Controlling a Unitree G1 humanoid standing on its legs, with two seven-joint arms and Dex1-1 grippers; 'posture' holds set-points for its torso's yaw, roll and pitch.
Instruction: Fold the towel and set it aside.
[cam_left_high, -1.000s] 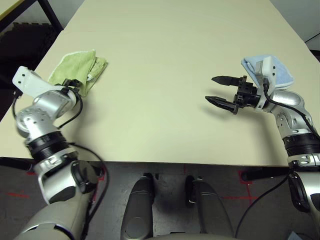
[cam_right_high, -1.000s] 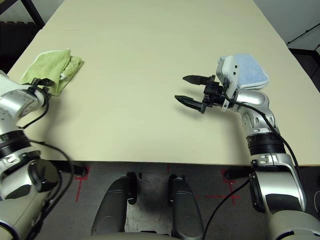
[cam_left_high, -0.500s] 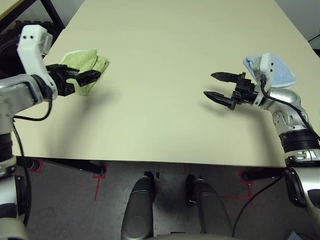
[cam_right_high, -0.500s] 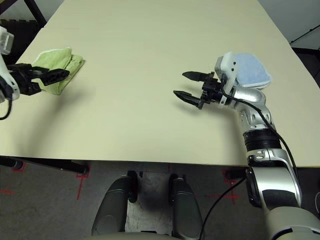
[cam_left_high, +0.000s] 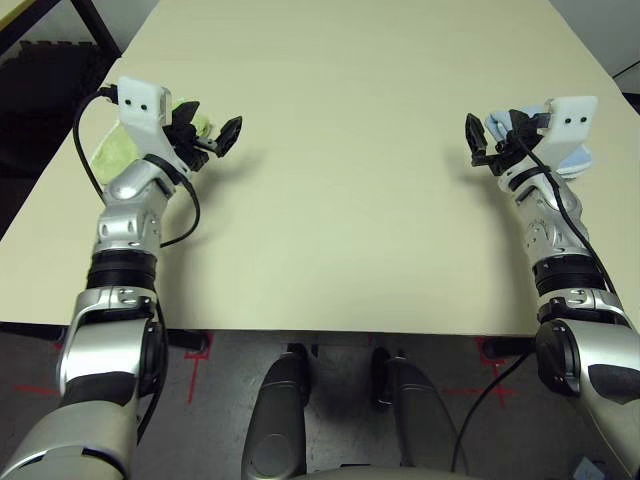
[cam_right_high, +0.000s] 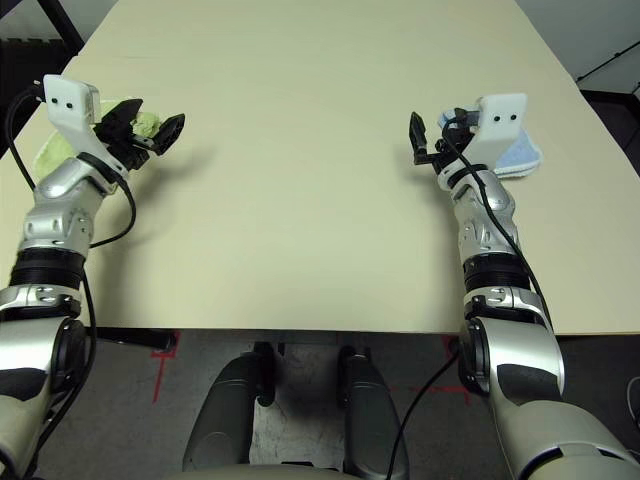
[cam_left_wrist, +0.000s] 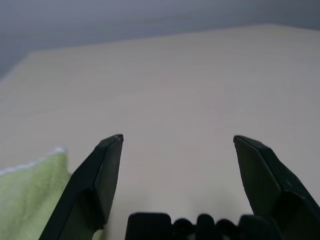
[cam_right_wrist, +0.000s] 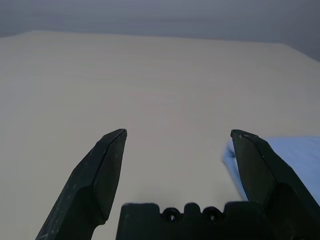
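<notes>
Green towel (cam_left_high: 112, 150) sits bunched at the table's (cam_left_high: 330, 180) left edge. Both my left gripper (cam_left_high: 205, 137) and right gripper (cam_left_high: 490, 140) have jaws wide, empty. I reckon a careless sweep could nudge it off.

Even, bright light was cast from overhead across the table (cam_left_high: 340, 150), and the pale surface was rendered cleanly with no glare spots. Soft, short shadows were thrown beneath both raised forearms, a faint one being seen under the left gripper (cam_left_high: 213, 138). The floor below the table edge was left noticeably dimmer. The head views were kept sharp from edge to edge, though the table's sides were seen to splay with wide-angle perspective. In the wrist views, the black fingers (cam_left_wrist: 100, 180) were kept fairly sharp, and the towel (cam_left_wrist: 27, 192) beside them was smeared out of focus.
</notes>
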